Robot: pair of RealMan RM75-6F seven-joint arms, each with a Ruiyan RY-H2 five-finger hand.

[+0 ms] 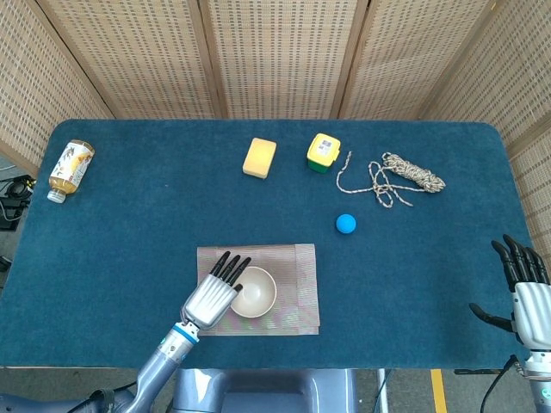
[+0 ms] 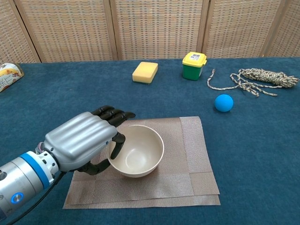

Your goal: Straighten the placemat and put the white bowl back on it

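Far left: we see a bottle (image 1: 70,169) lying on its side.
Back row: yellow sponge (image 1: 259,157), yellow-lidded green container (image 1: 323,153), coiled rope (image 1: 396,178).
Nearer us: blue ball (image 1: 345,224).

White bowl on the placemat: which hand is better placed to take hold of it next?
Left. The left hand is already at the white bowl, one of its fingers curling over the rim. The right hand sits open at the table's right edge.
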